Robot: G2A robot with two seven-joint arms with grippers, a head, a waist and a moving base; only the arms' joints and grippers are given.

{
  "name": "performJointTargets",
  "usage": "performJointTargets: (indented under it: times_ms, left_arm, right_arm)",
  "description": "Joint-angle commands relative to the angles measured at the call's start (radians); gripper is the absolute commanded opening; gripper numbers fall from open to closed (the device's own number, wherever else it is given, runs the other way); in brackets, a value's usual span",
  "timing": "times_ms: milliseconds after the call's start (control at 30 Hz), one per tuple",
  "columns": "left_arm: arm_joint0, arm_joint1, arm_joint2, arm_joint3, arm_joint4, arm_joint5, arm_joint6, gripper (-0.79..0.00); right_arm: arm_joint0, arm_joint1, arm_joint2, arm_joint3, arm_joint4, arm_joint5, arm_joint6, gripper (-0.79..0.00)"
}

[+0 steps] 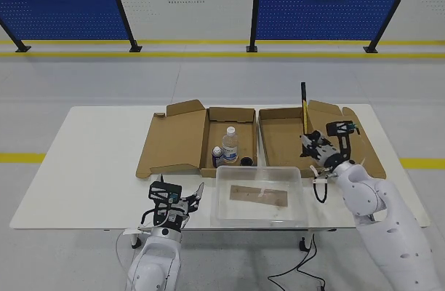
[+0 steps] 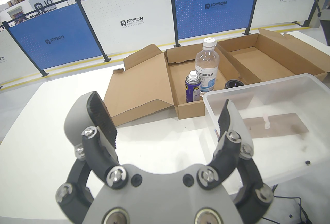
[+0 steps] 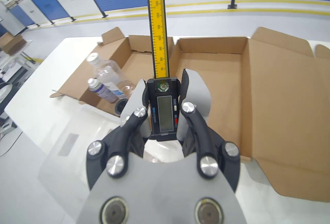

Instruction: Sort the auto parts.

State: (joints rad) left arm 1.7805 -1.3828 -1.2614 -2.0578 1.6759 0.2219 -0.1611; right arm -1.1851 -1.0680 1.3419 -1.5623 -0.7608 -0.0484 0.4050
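My arms (image 1: 386, 218) are smooth white shells. Left gripper (image 2: 165, 116) and right gripper (image 3: 163, 80) look alike: silver-grey plate (image 2: 159, 199), black links (image 2: 100, 155), round silver screws (image 2: 116, 176), grey fingers (image 2: 77, 114) with ridged black pads (image 2: 103, 119). A black cable (image 1: 318, 190) loops at my right wrist.

White table (image 1: 84, 167), blue and white fence panels (image 1: 62, 18) behind, yellow floor lines (image 1: 193, 54)

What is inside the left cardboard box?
The box holds a clear bottle, a blue spray can and a small black round part, its base hidden behind the plastic bin.
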Motion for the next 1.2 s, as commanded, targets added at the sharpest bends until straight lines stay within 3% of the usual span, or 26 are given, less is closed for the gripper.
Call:
performJointTargets:
  times_ms: [0, 333, 533, 900, 1033, 1167]
  left_arm:
    - [0.0, 0.0, 0.0, 0.0, 0.0, 0.0, 0.0, 0.0]
    - [0.0, 0.0, 0.0, 0.0, 0.0, 0.0, 0.0, 0.0]
    - [0.0, 0.0, 0.0, 0.0, 0.0, 0.0, 0.0, 0.0]
    - [0.0, 0.0, 0.0, 0.0, 0.0, 0.0, 0.0, 0.0]
    - [0.0, 0.0, 0.0, 0.0, 0.0, 0.0, 0.0, 0.0]
    - [0.0, 0.0, 0.0, 0.0, 0.0, 0.0, 0.0, 0.0]
  right_arm:
    - [0.012, -0.002, -0.001, 0.027, -0.014, 0.042, 0.006, -0.785]
    - [0.096, -0.021, -0.038, 0.21, -0.012, 0.152, 0.053, -0.785]
    - [0.157, -0.035, -0.079, 0.322, -0.008, 0.134, 0.062, -0.785]
    - [0.209, -0.052, -0.12, 0.409, -0.013, 0.098, 0.072, -0.785]
    - [0.21, -0.056, -0.123, 0.419, -0.009, 0.095, 0.071, -0.631]
    - [0.21, -0.058, -0.122, 0.421, -0.012, 0.087, 0.071, -0.6]
